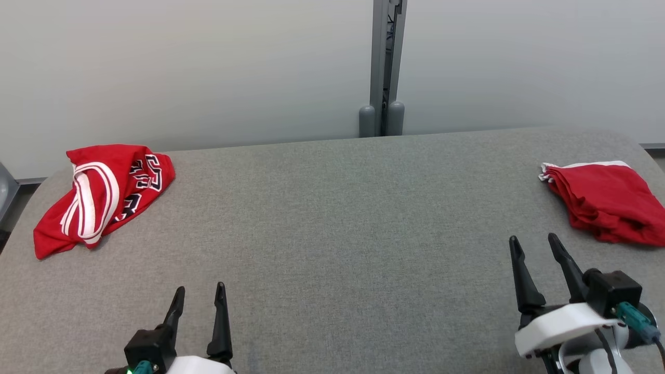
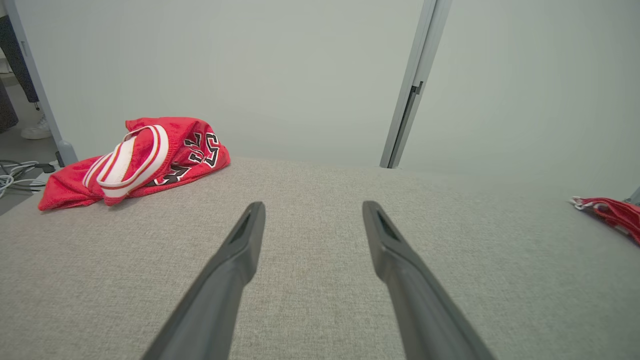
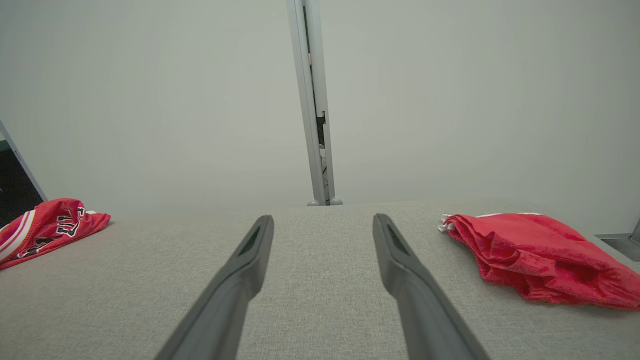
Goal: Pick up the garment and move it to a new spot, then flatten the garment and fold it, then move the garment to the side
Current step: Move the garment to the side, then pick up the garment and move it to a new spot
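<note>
A wide desk (image 1: 332, 208) covered in grey fabric, with rounded far corners. A crumpled red jersey (image 1: 104, 197) with white stripes lies at its far left; a folded red garment (image 1: 608, 202) lies at its far right, well apart.

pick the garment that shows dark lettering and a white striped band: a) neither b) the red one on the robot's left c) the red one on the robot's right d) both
B: the left garment is crumpled with dark, white-edged lettering and a white striped band on top, while the right garment shows plain red cloth with just a thin white edge.
</note>
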Tool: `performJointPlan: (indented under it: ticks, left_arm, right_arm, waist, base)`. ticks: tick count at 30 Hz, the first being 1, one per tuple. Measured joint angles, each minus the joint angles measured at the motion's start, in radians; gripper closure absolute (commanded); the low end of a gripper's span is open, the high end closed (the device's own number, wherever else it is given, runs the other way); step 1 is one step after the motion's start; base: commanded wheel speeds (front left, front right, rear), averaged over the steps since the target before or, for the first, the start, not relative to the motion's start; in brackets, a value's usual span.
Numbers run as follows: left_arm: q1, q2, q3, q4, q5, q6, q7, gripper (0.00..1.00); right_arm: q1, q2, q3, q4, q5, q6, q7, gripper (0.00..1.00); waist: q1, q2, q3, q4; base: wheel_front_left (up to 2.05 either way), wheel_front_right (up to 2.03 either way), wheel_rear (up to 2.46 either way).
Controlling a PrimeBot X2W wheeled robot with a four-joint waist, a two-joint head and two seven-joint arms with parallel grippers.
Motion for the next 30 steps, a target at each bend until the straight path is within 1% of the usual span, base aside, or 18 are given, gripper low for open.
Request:
performJointPlan:
  ticks: [2, 6, 11, 30]
  left_arm:
    - [0.013, -0.003, 0.000, -0.005, 0.000, 0.000, 0.000, 0.00]
    - [0.023, -0.007, 0.001, -0.008, 0.000, -0.001, 0.000, 0.00]
    - [0.028, -0.009, 0.001, -0.009, 0.005, 0.000, 0.000, 0.00]
    - [0.026, -0.013, -0.019, 0.003, 0.017, -0.006, 0.000, 0.00]
  right_arm:
    - [0.042, 0.003, -0.012, -0.036, -0.008, 0.000, 0.000, 0.00]
    - [0.106, 0.005, 0.011, -0.079, 0.033, 0.000, 0.000, 0.00]
    - [0.132, 0.006, 0.020, -0.106, 0.045, 0.000, 0.000, 0.00]
    - [0.133, 0.005, 0.028, -0.093, 0.054, 0.000, 0.000, 0.00]
  waist:
    - [0.0000, 0.0000, -0.005, 0.003]
    - [0.0000, 0.0000, -0.011, 0.007]
    - [0.0000, 0.0000, -0.013, 0.004]
    - [0.0000, 0.0000, -0.021, 0.020]
  base:
    - [0.00, 0.00, 0.00]
    - [0.00, 0.00, 0.00]
    - [0.00, 0.00, 0.00]
    - [0.00, 0.00, 0.00]
